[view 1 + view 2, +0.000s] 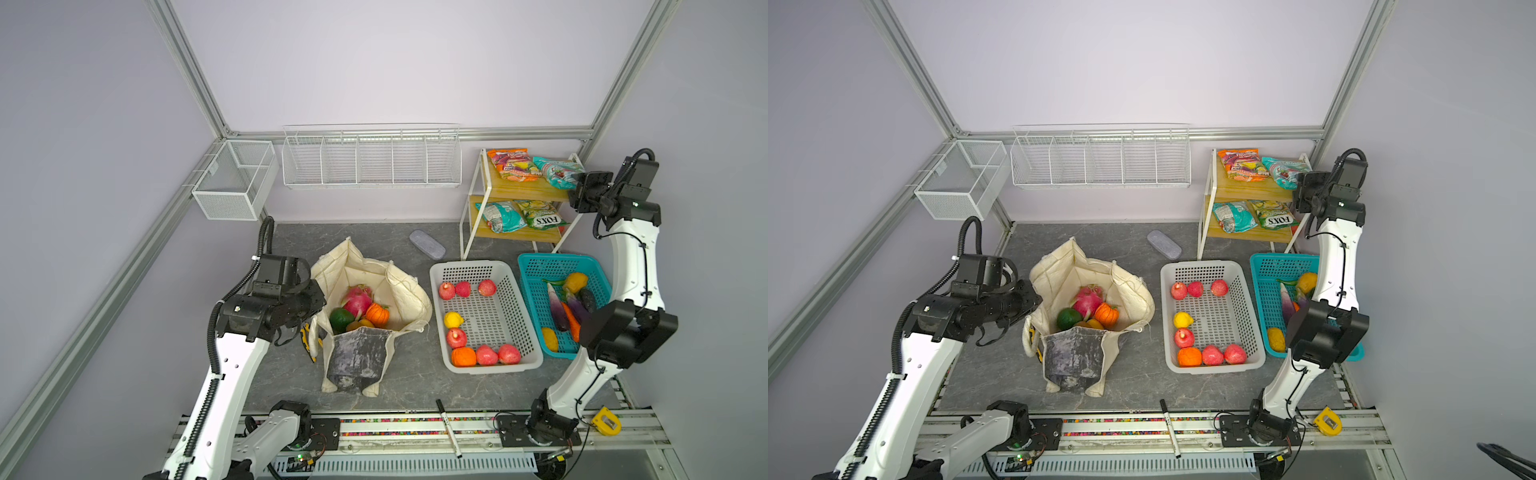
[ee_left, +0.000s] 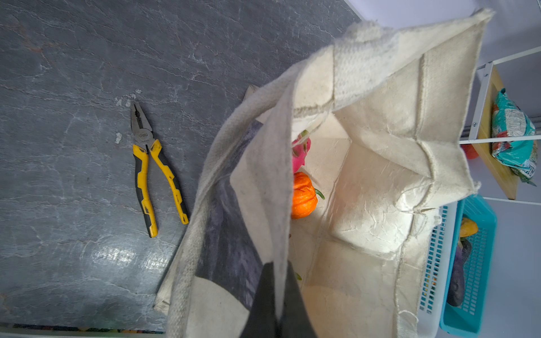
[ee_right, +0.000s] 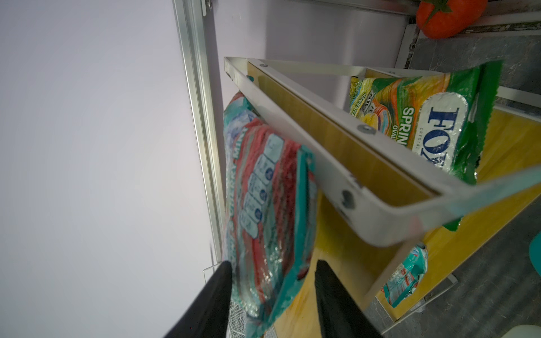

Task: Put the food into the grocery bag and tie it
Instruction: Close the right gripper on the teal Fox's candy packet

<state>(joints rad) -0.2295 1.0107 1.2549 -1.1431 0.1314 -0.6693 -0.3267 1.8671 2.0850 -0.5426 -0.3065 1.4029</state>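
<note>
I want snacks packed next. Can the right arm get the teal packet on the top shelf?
Probably yes: the right pincer has its open jaws either side of the teal packet at the edge of the top shelf, with nothing in the way.

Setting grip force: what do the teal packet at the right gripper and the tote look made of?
Teal packet: thin glossy plastic film, judging by crinkles and glare. Tote: matte woven cloth, probably cotton canvas; visible weave, frayed floppy edges.

The grocery bag (image 2: 380, 175) was coarse matt canvas; the snack packet (image 3: 263, 190) glossy crinkled plastic; the surface (image 2: 73, 58) slate-like, faintly sheened
</note>
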